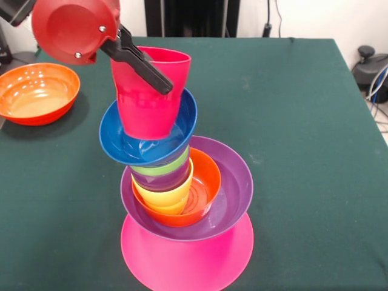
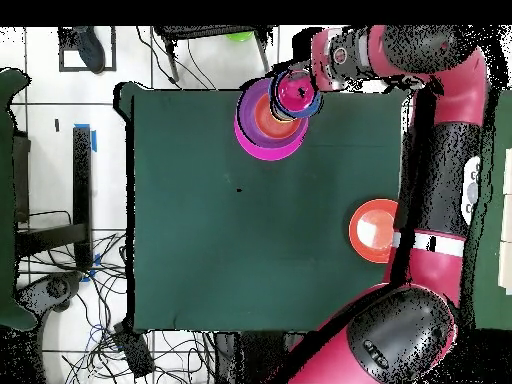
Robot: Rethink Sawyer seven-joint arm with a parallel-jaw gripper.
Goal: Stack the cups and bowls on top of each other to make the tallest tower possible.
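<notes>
Tower [image 1: 182, 200] near table [image 1: 303, 151] front edge; cup [image 1: 150, 91] on top, tilted, end effector [image 1: 142, 63] at its rim. Lone bowl [image 1: 37, 92] far back-left, well apart.

four cups show: red cup [image 1: 148, 94] at the upper middle of the frame, then light green cup [image 1: 162, 169], purple cup [image 1: 160, 180] and yellow cup [image 1: 163, 195] below it. five bowls show: blue bowl [image 1: 115, 142], small orange bowl [image 1: 206, 188], purple bowl [image 1: 233, 188], pink bowl [image 1: 188, 260] at the bottom, large orange bowl [image 1: 37, 92] at the upper left.
</notes>
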